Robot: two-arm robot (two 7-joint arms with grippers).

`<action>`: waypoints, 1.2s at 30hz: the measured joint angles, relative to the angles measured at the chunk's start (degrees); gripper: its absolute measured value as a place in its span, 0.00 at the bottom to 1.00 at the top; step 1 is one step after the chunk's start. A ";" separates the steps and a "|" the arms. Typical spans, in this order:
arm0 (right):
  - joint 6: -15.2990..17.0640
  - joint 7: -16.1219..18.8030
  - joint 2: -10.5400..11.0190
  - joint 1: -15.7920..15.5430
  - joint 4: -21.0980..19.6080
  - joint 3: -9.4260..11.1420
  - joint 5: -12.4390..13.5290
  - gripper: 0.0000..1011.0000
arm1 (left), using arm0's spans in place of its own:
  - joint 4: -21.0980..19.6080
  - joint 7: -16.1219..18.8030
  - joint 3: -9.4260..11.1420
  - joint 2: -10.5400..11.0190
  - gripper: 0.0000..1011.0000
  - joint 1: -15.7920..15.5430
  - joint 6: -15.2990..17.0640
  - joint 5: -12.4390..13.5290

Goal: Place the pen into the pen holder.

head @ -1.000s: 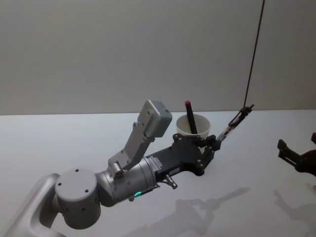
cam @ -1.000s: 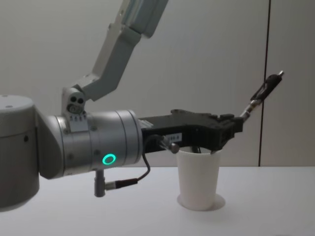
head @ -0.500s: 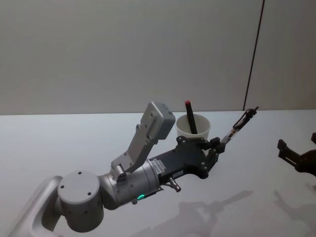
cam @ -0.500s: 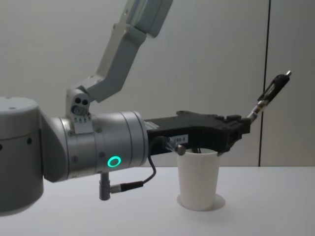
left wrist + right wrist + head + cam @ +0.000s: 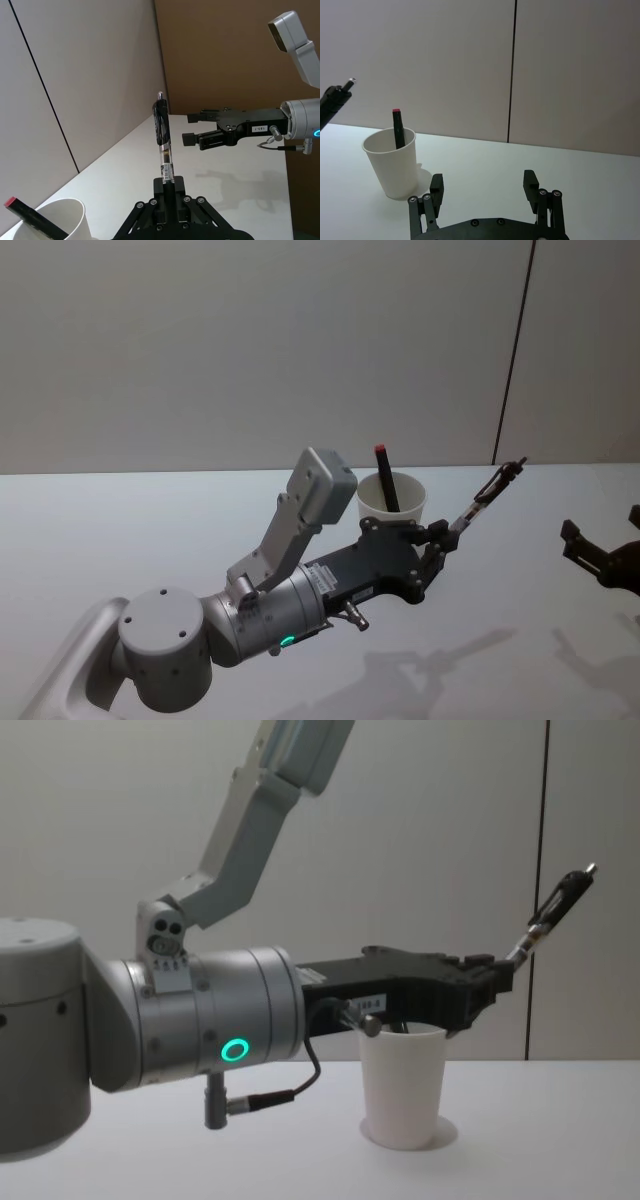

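Note:
The pen [image 5: 487, 494], clear-barrelled with a black clipped end, is pinched at its lower end by my left gripper [image 5: 447, 528], which is shut on it. It slants up and to the right, beside and above the pen holder [image 5: 392, 500], a white paper cup. In the chest view the left gripper [image 5: 503, 971] hovers just over the cup [image 5: 402, 1085], its rim level with the wrist, and the pen [image 5: 556, 913] points away from it. The left wrist view has the pen [image 5: 162, 134] standing out of the fingers [image 5: 160, 188]. My right gripper [image 5: 483, 186] rests open, low at the right.
A black marker with a red cap [image 5: 385, 476] stands inside the cup, also seen from the right wrist as the marker [image 5: 398, 128]. The white table [image 5: 520, 640] stretches around the cup. A dark vertical seam [image 5: 512, 350] runs down the wall behind.
My left gripper has shifted a little to the right with the pen still in it, carrying the pen farther past the cup. The right gripper and the cup have stayed put.

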 joint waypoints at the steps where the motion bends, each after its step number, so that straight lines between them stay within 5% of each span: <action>1: -0.37 0.38 0.08 -0.08 -0.03 0.06 0.25 0.99 | -0.01 0.00 0.00 0.00 0.12 0.00 0.01 -0.01; 16: -3.89 7.73 1.97 -1.53 -0.19 1.35 4.98 0.99 | -0.10 0.03 0.09 0.00 0.12 0.07 0.05 -0.09; 36: -6.40 22.01 3.99 -3.12 2.57 2.99 19.74 0.99 | -0.09 0.02 0.09 0.00 0.12 0.07 0.04 -0.09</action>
